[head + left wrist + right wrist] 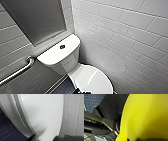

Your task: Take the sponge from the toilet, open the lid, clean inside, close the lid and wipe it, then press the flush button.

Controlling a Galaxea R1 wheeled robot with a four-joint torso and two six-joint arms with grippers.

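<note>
The white toilet (65,65) stands in a tiled corner, with a dark flush button (62,46) on its flat tank top. Its lid (93,80) lies shut over the bowl. In the left wrist view the lid (42,114) shows close up and bare, and my left gripper (46,138) hangs open just over its edge, its two dark fingertips (32,137) wide apart. The yellow sponge (146,115) looms large right in front of the right wrist camera, and my right gripper (140,139) is shut on it.
A white tiled wall (130,37) runs close along the toilet's right side. A metal grab bar (17,71) is fixed to the left wall under a grey panel (35,17). Dark blue floor tiles (7,131) lie left of the bowl.
</note>
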